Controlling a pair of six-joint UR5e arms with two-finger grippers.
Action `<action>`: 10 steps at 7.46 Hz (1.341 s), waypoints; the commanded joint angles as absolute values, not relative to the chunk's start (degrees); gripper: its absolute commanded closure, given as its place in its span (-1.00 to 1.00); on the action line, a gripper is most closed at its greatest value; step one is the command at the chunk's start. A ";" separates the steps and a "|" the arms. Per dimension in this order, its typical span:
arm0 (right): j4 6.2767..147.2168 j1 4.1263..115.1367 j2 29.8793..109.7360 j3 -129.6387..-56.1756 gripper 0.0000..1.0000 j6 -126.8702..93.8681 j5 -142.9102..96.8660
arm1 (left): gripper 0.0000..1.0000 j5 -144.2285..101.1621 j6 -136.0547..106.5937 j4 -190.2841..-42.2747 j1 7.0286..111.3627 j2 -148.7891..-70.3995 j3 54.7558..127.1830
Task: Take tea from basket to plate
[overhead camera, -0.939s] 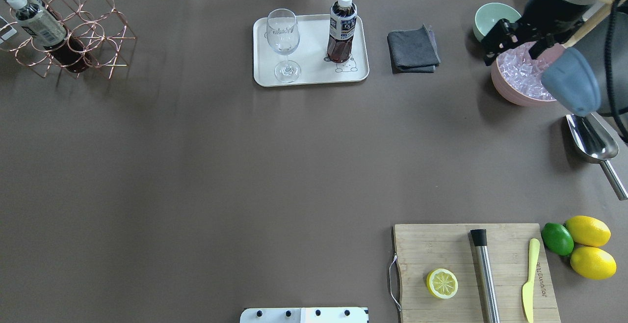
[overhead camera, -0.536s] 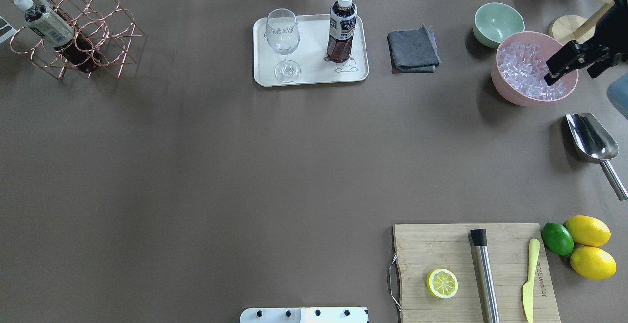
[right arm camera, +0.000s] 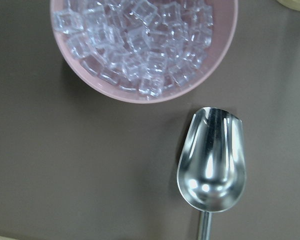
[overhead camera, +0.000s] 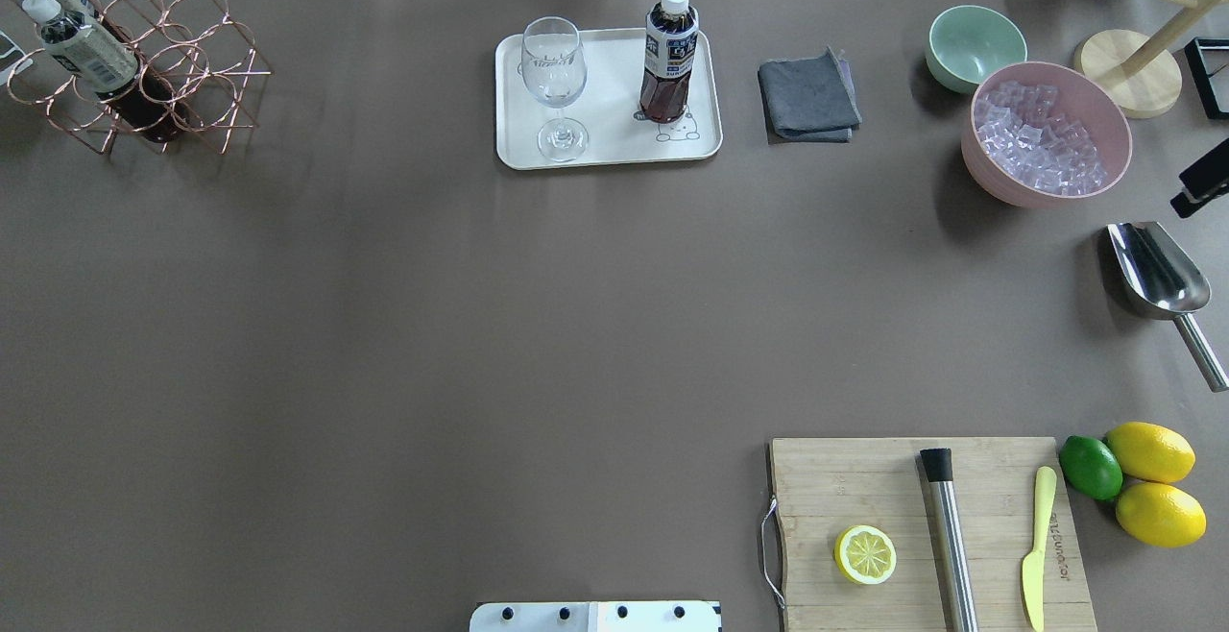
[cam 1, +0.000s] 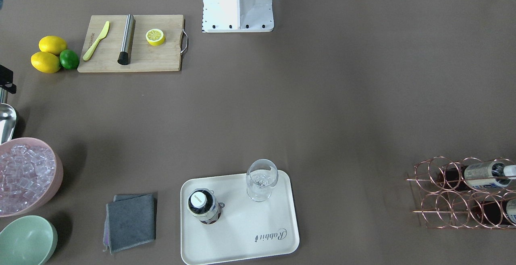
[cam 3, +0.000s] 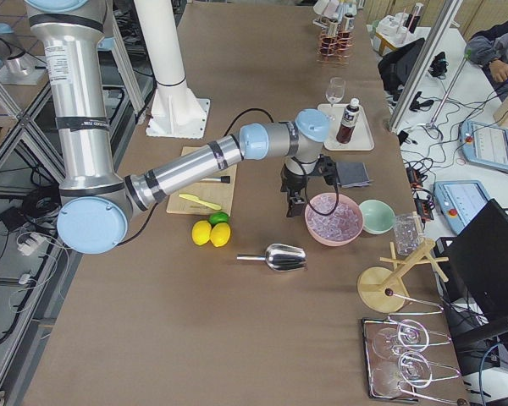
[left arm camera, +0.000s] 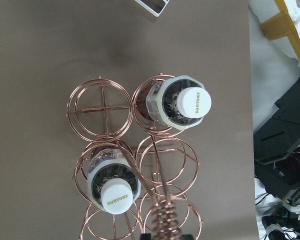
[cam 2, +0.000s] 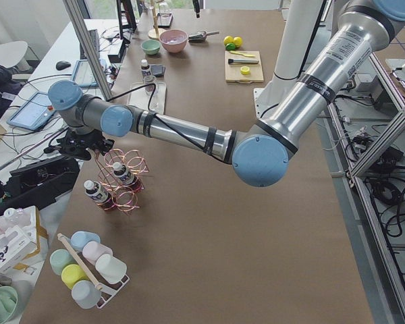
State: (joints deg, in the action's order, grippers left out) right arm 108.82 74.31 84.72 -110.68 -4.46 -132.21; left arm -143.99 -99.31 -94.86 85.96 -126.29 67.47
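Observation:
One tea bottle (overhead camera: 669, 56) stands upright on the cream plate (overhead camera: 610, 147), also in the front view (cam 1: 203, 206). Two more tea bottles (left arm camera: 182, 102) (left arm camera: 114, 185) sit in the copper wire basket (overhead camera: 192, 75) at the far left. My left gripper (cam 2: 88, 150) is right above the basket. The coiled handle (left arm camera: 162, 215) runs into its dark tip at the bottom edge of the left wrist view. My right gripper (cam 3: 296, 205) hangs empty between the ice bowl and the scoop. Only one of its fingers (overhead camera: 1200, 190) shows in the overhead view.
A wine glass (overhead camera: 554, 85) shares the plate. A grey cloth (overhead camera: 808, 94), green bowl (overhead camera: 975, 44), pink bowl of ice (overhead camera: 1047, 133), metal scoop (overhead camera: 1157, 272) and wooden stand (overhead camera: 1128, 75) lie at the right. A cutting board (overhead camera: 816, 478) and citrus (overhead camera: 1152, 483) are at the front right.
My right arm has drawn back from over the ice bowl to the right edge of the overhead view. The basket with its two bottles has shifted and rocked slightly.

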 commanded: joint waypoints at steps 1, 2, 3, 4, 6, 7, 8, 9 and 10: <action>108.72 79.01 90.26 -107.52 -0.99 10.66 -131.93 | 1.00 -143.96 -99.32 -95.45 85.87 -126.30 67.33; 108.72 79.19 90.52 -106.27 -0.99 11.24 -131.58 | 1.00 -143.96 -99.32 -95.45 85.70 -126.30 67.32; 108.72 80.23 91.48 -106.09 -0.99 11.51 -130.70 | 1.00 -143.96 -99.32 -95.62 85.61 -126.30 67.32; 108.72 80.68 92.02 -106.00 -0.99 11.60 -129.13 | 1.00 -143.96 -99.40 -96.32 85.52 -126.21 67.24; 104.46 80.68 92.55 -101.98 -0.99 11.69 -126.65 | 1.00 -142.40 -99.40 -97.11 85.26 -126.21 67.24; 100.93 80.94 93.59 -100.56 -0.99 11.60 -126.82 | 1.00 -140.38 -99.40 -99.38 85.08 -126.12 67.24; 100.55 81.90 94.82 -100.46 -0.99 11.78 -126.74 | 1.00 -140.19 -99.40 -99.58 84.90 -126.12 67.24; 100.55 82.96 95.27 -100.55 -0.99 11.78 -126.74 | 0.75 -140.19 -99.40 -99.58 84.90 -126.12 67.41; 100.55 83.75 95.27 -100.46 -0.99 11.78 -126.65 | 0.33 -140.19 -99.40 -99.58 84.90 -126.12 67.41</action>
